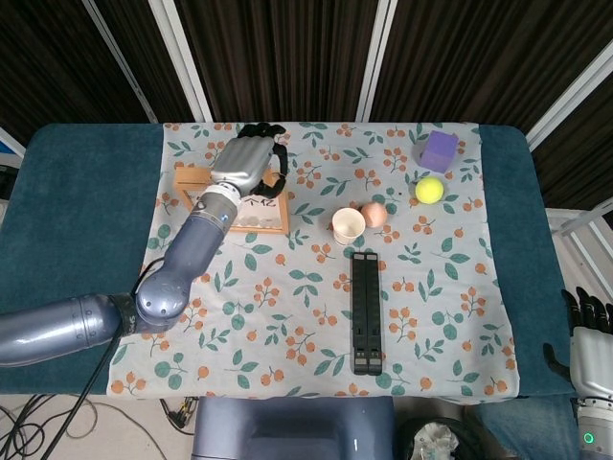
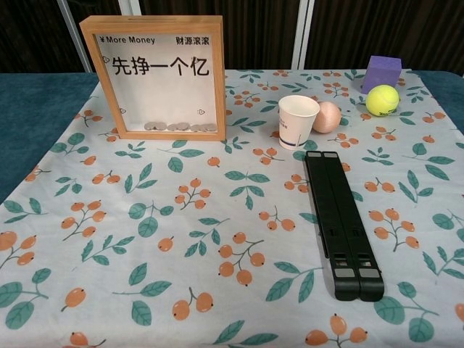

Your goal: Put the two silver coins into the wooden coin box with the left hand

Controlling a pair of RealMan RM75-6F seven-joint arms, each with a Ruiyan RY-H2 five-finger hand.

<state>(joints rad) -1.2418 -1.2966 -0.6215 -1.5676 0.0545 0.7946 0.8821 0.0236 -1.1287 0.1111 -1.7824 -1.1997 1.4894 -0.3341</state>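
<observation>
My left hand (image 1: 244, 163) hangs over the top edge of the wooden coin box (image 2: 154, 76), its dark fingers (image 1: 263, 131) curled down past the far side of the frame. From above I cannot tell whether anything is pinched between them, nor whether they touch the box. The chest view does not show the hand at all.

The box stands upright on the flowered cloth (image 2: 217, 239), its glass front bearing printed characters. Along the bottom of its window lies a row of silver coins (image 2: 181, 127), resting on the inner ledge, below my hand and on the near side of the frame from my fingers.

To the right of the box stand a paper cup (image 2: 298, 121) and, touching it, a peach-coloured egg (image 2: 329, 117).

My right hand (image 1: 590, 337) sits well apart from the box, off the table's right edge, fingers pointing up and somewhat apart, nothing in them.
</observation>
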